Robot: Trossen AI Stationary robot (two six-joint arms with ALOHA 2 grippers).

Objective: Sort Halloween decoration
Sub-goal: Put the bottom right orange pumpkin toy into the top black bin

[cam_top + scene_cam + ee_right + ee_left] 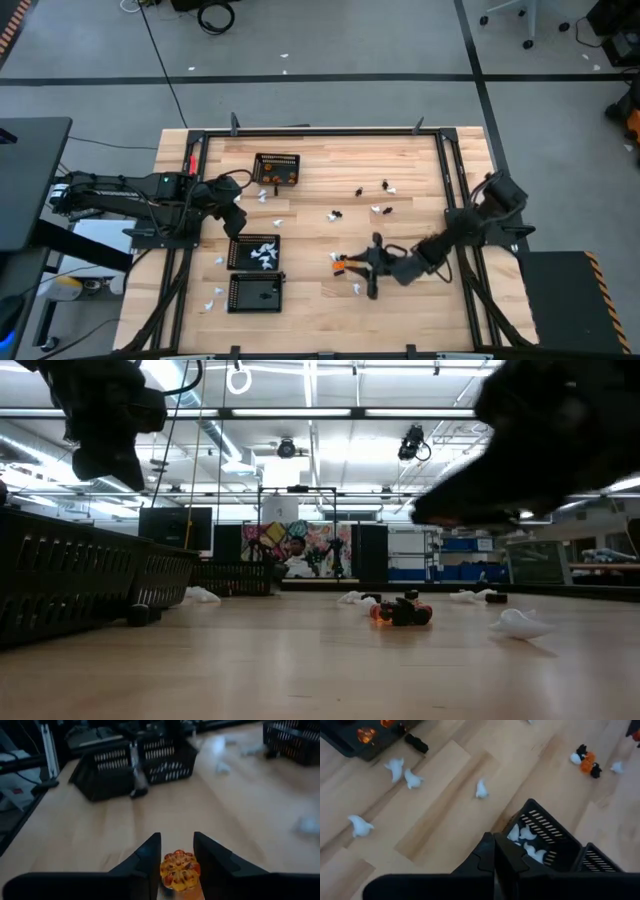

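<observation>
My right gripper (350, 264) (177, 840) hangs over the table's middle, shut on an orange rounded decoration (180, 869). My left gripper (236, 216) (494, 851) hovers shut and empty, just beyond the basket of white pieces (255, 251). One far basket (277, 170) holds orange pieces, and a near one (255, 293) holds black ones. Loose white pieces (278, 222) and black pieces (358, 190) lie scattered on the wood. A small mixed cluster (587, 762) lies mid-table. My right gripper pinches the orange piece by two opposite sides (167, 870) between its two fingers. The fingers reach in from the table's right side, slanting slightly down. The piece sits face up between the fingers, and the low view shows the gripper well above the wood.
A black frame (445, 170) runs around the work area. Three mesh baskets stand in the left half. White pieces (218, 292) lie outside the baskets at the near left. A person shows in the room far behind the table (296, 556).
</observation>
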